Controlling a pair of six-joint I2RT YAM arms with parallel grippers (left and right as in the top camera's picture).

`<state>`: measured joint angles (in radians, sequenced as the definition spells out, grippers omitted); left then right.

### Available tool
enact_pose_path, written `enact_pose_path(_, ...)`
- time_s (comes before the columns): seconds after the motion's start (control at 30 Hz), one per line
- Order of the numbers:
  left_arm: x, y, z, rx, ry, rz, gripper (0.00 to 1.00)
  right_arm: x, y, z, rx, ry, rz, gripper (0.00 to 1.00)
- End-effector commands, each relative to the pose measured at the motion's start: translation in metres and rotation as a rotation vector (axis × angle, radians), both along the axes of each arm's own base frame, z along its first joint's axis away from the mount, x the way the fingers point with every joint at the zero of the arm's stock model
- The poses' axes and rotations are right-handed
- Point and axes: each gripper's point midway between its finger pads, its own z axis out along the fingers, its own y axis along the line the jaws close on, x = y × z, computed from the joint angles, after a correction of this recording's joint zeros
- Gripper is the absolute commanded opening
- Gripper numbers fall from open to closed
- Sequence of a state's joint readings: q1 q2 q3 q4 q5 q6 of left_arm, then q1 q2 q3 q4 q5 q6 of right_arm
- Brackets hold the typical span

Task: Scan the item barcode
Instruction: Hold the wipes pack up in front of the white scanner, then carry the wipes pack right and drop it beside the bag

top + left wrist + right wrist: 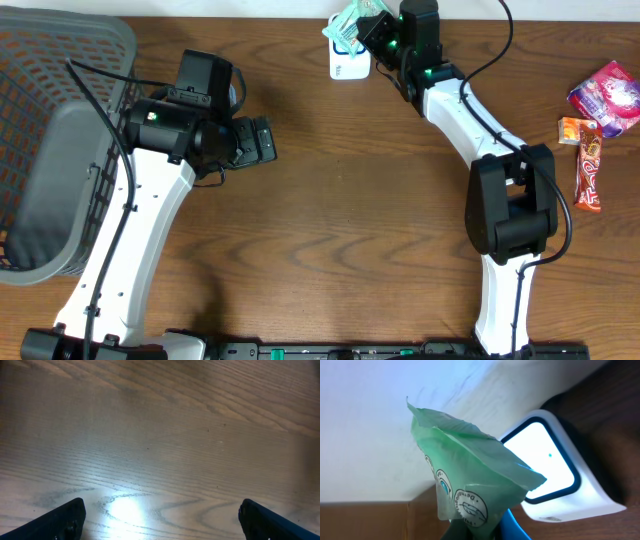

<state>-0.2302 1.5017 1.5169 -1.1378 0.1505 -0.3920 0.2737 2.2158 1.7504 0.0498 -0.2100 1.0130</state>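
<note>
Right end effector at far edge of table, jaws clamped on green packet. Packet crumpled, top edge flared, round printed symbols along lower part. Packet sits just beside white scanner and overlaps left rim of its lit window in right wrist view; cannot tell if they touch. Left end effector has jaws wide apart, nothing between them, over wood grain left of table centre. Mesh basket at left edge. Snack wrappers at right edge, well apart from scanner.
</note>
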Motion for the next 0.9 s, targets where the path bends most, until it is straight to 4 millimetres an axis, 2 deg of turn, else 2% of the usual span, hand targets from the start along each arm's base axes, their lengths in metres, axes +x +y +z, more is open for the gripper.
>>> enact_pose_path(0.0,0.001,0.002,0.001,0.009,-0.004,0.003,0.98,0.008,-0.011,0.003,0.036,0.001,-0.073,0.01)
enact_pose_path(0.13,0.001,0.002,0.001,0.009,-0.004,0.003,0.98,0.012,-0.003,0.002,0.085,-0.017,-0.058,0.01)
enact_pose_path(0.3,0.001,0.002,0.001,0.009,-0.004,0.003,0.98,0.014,0.003,-0.014,0.083,-0.008,-0.042,0.01)
enact_pose_path(0.4,0.001,0.002,0.001,0.009,-0.005,0.003,0.98,0.016,-0.004,-0.020,0.021,-0.021,-0.039,0.01)
enact_pose_path(0.57,0.001,0.002,0.001,0.009,-0.005,0.003,0.98,0.024,-0.027,-0.013,-0.057,-0.080,-0.014,0.01)
enact_pose_path(0.63,0.001,0.002,0.001,0.009,-0.005,0.003,0.98,0.028,-0.044,-0.006,-0.055,-0.095,0.002,0.01)
enact_pose_path(0.7,0.001,0.002,0.001,0.009,-0.005,0.003,0.98,0.029,-0.070,-0.002,-0.060,-0.085,-0.007,0.01)
enact_pose_path(0.87,0.001,0.002,0.001,0.009,-0.005,0.003,0.98,0.011,-0.178,-0.012,-0.139,0.078,-0.120,0.01)
